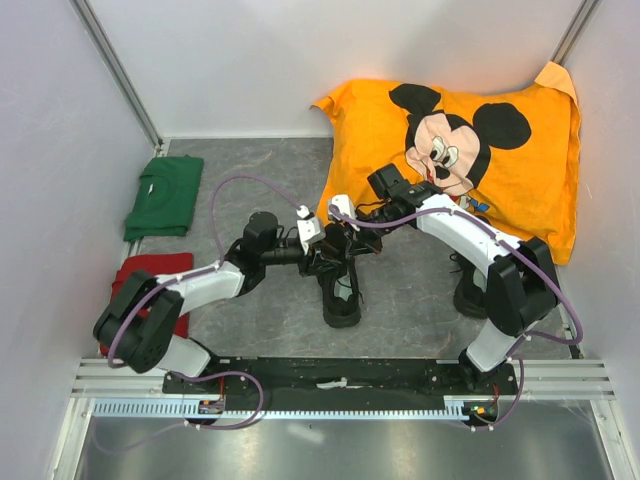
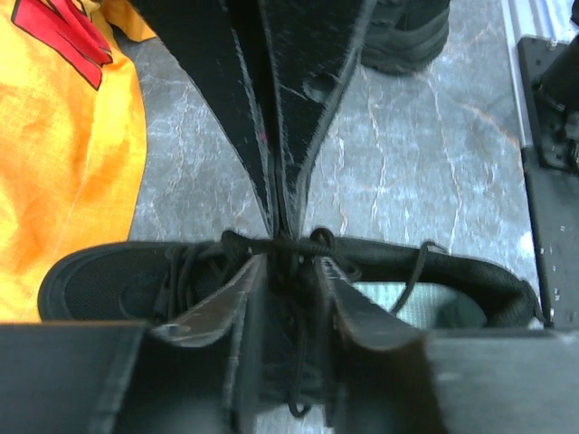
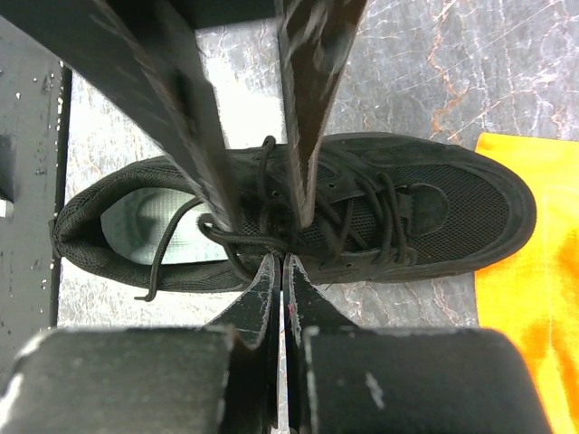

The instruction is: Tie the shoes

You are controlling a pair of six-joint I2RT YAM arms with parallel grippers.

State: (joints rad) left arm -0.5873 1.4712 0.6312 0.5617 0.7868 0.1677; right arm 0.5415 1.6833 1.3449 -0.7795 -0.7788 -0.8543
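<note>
One black shoe [image 1: 341, 295] lies in the middle of the grey table, toe away from the arms; its pale insole [image 3: 149, 221] shows. Both grippers meet over its laces [image 3: 262, 237]. My right gripper [image 3: 285, 259] is shut, its tips pinching a strand of lace at the shoe's side. Opposite it, my left gripper [image 2: 289, 264] has its fingers apart, with lace strands and a hanging loop [image 2: 298, 398] between them. The other shoe [image 1: 468, 295] stands to the right, partly hidden behind the right arm.
An orange Mickey Mouse towel [image 1: 470, 130] fills the back right, close to the shoe's toe. A folded green shirt [image 1: 165, 195] and a red cloth [image 1: 150, 268] lie at the left. The arms' base rail [image 1: 340, 385] runs along the near edge; white walls enclose the table.
</note>
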